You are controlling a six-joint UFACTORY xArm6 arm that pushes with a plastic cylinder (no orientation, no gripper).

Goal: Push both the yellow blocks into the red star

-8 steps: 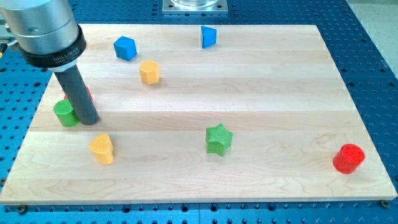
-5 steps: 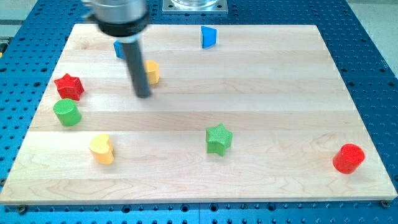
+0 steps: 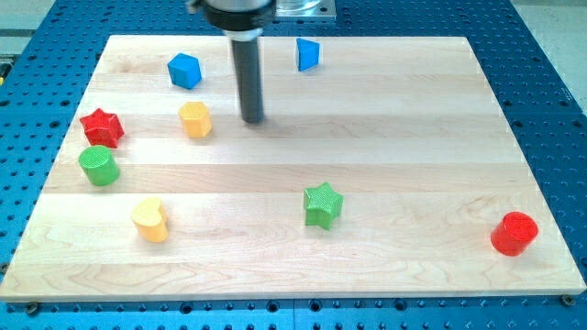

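Observation:
The red star (image 3: 101, 126) lies near the view's left edge of the wooden board. A yellow hexagonal block (image 3: 194, 119) sits to the star's right, well apart from it. A yellow heart-shaped block (image 3: 149, 219) lies lower left, below the green cylinder (image 3: 98, 166). My tip (image 3: 253, 120) rests on the board just right of the yellow hexagonal block, with a small gap between them.
A blue cube (image 3: 184, 70) and a blue wedge-like block (image 3: 307, 54) lie near the view's top. A green star (image 3: 322, 203) sits at the lower middle and a red cylinder (image 3: 514, 233) at the lower right. The board's edge (image 3: 293, 295) runs along the bottom.
My tip swept from beside the green cylinder at the left up and right past the yellow hexagonal block. That block has shifted left and slightly down, closer to the red star.

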